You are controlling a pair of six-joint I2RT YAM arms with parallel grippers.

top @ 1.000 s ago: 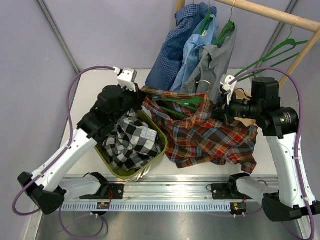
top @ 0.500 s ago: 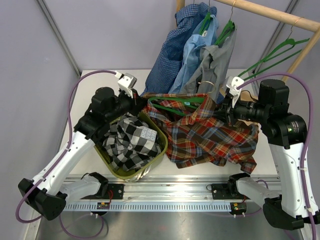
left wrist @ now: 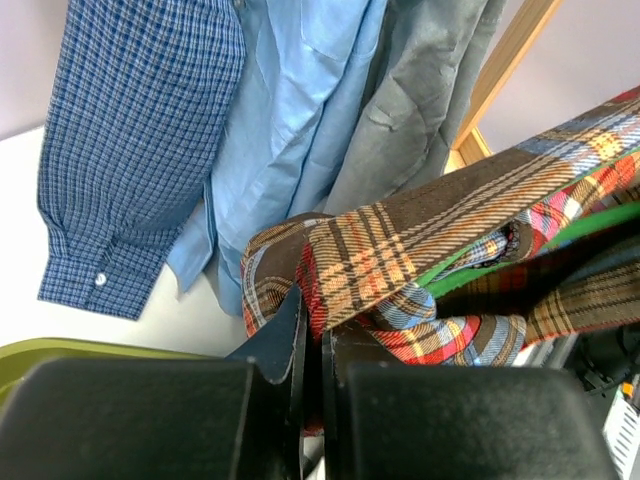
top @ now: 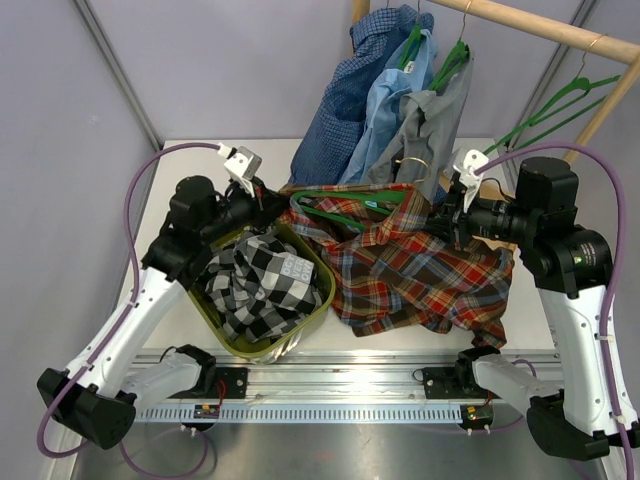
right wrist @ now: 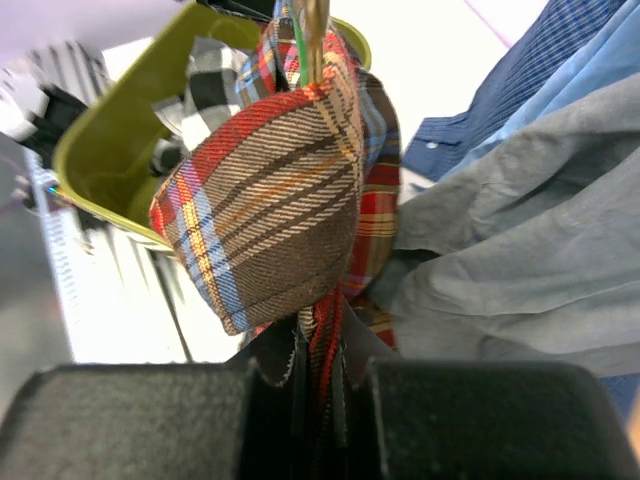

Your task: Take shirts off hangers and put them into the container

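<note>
The red-orange-brown plaid button-up shirt (top: 420,275) is gripped at opposite ends by the left hand (left wrist: 311,345) and the right hand (right wrist: 320,350), at 3 o'clock of the olive-green rectangular plastic tub (top: 258,351).

shirt (top: 262,282) in container (top: 240,347), second shirt (top: 420,275) right, maybe touching

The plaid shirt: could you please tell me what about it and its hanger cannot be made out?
Top view: one end of the hanger disappears under the plaid shirt.
Left wrist view: folds hide whether the left hand pinches only cloth or the hanger too.
Right wrist view: the right hand's fingertips are buried in plaid cloth.
</note>
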